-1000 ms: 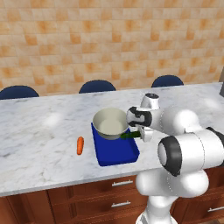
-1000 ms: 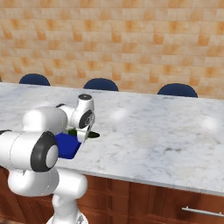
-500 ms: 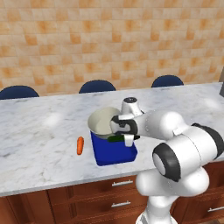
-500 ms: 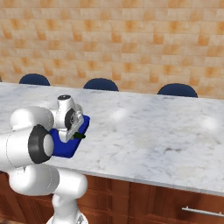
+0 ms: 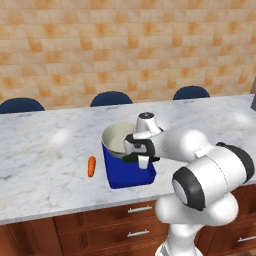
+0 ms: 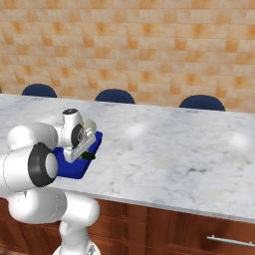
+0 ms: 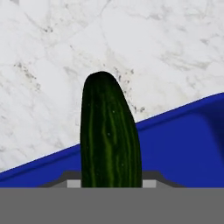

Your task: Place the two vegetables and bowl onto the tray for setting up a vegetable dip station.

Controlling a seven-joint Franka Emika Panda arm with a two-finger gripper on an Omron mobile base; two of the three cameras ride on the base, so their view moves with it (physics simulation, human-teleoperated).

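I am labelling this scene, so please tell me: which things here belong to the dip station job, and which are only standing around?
Belong to the job:
- cucumber, held in the gripper
- carrot, on the counter
- bowl, on the tray
- tray

Just around:
- marble counter
- blue chairs

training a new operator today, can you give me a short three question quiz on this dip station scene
1. True or false: the carrot already lies on the tray.
2. What does the gripper hold? A) the bowl B) the cucumber C) nothing
3. Fill in: the bowl sits on the ____ end of the tray, the end toward the wall.

Key:
1. False. It lies on the marble counter, left of the tray in the left base view.
2. B. The hand view shows the dark green cucumber sticking out past the fingers, over the tray's rim.
3. Far.
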